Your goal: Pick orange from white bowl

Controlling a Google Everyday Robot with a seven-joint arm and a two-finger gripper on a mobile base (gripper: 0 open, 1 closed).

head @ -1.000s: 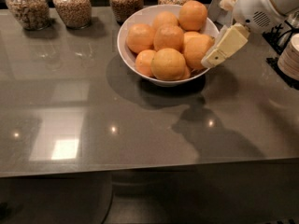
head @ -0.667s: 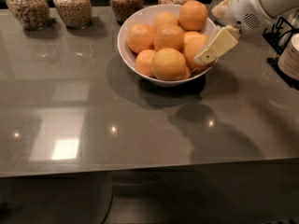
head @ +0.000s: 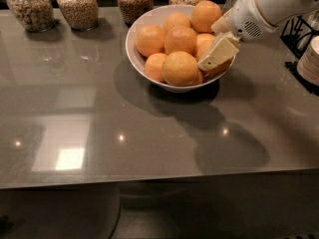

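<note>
White bowl [head: 133, 54] on grey countertop [head: 149, 138], heaped with oranges. The orange [head: 179, 68], large and yellow-orange, sits at the near front of the pile, inside the bowl. Gripper [head: 215, 56] hangs over the bowl's right side, its cream tip just beside that orange; it is partly open. Four glass jars [head: 77, 4] of grain line the back edge.
</note>
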